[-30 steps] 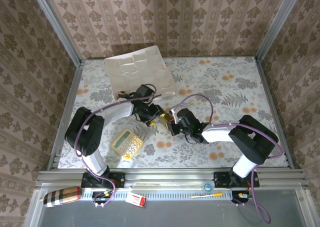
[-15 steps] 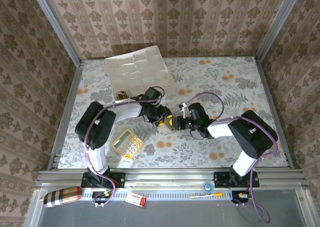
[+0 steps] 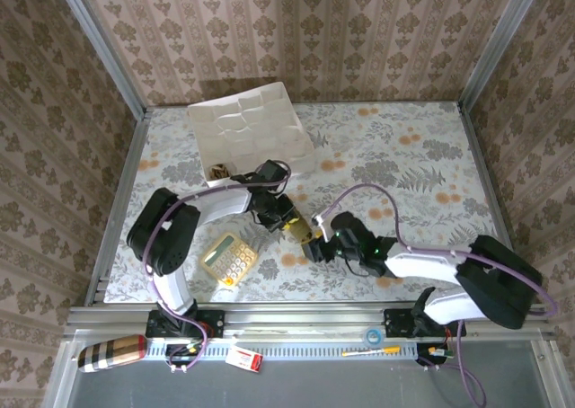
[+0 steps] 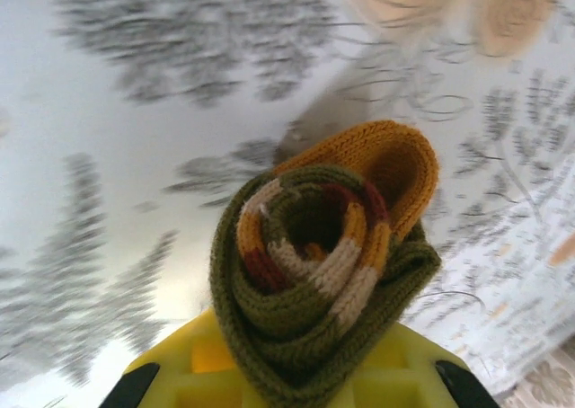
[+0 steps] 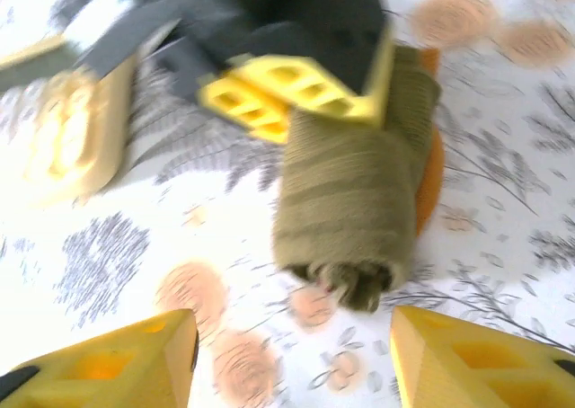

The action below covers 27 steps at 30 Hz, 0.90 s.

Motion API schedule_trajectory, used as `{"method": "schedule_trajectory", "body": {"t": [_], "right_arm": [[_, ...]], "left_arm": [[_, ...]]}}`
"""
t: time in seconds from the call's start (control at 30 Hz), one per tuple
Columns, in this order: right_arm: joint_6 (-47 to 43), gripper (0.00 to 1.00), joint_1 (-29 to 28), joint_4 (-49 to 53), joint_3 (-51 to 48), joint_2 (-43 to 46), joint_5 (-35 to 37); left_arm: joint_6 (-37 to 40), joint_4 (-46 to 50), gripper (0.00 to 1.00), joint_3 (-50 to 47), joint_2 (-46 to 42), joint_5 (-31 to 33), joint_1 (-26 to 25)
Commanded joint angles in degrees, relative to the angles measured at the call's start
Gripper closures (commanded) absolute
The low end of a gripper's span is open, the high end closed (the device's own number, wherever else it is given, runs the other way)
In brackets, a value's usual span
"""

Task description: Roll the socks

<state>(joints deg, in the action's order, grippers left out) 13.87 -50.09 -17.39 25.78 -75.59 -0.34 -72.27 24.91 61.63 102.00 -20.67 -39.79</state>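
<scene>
The left pincer point(image 3: 293, 226) is closed tight on the green sock point(image 4: 314, 264), which is rolled up into a fat little roll. In the left wrist view the end of the roll faces the camera. It shows a swirl of green knit with orange, brown and cream stripes curled inside, and the orange toe point(image 4: 386, 161) wraps over the top of it. The pincer's yellow fingers point(image 4: 269, 376) sit at the bottom of that view, with the roll poking up from between them. In the right wrist view the yellow fingers of the left pincer press on the far end of the roll, and the near end is loose and a bit frayed. The roll is low over the flowery desk point(image 3: 404, 156), near the middle and toward the front, but it is hard to tell if it touches the desk. The right pincer point(image 5: 292, 341) is open wide, with its 2 yellow fingers far apart and nothing between them. It points at the roll from just beside it. A yellow calculator point(image 3: 229, 258) lies on the desk to the left of the roll. A white tray point(image 3: 247, 125) sits at the back left of the desk.
</scene>
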Motion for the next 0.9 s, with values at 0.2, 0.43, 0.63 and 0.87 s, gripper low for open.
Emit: {"method": "schedule_trajectory", "body": {"t": [0.2, 0.43, 0.63, 0.87], "right_arm": [[-14.7, 0.35, -10.7, 6.9, 8.6, -7.3, 23.1], [-19.7, 0.35, -11.2, 6.5, 16.2, -17.3, 29.9], [-19.2, 0.4, -9.2, 8.0, 20.0, -23.7, 28.2], [-12.1, 0.95, -5.5, 11.5, 19.2, -24.8, 21.7]], "left_arm": [[-1.4, 18.5, 1.0, 0.9, 4.6, 7.0, 0.5], [-0.3, 18.2, 1.0, 2.2, 5.7, 5.8, 0.5], [1.1, 17.7, 1.0, 2.7, 5.3, 5.1, 0.6], [2.6, 13.9, 0.88, 2.2, 2.1, 4.6, 1.6]]}}
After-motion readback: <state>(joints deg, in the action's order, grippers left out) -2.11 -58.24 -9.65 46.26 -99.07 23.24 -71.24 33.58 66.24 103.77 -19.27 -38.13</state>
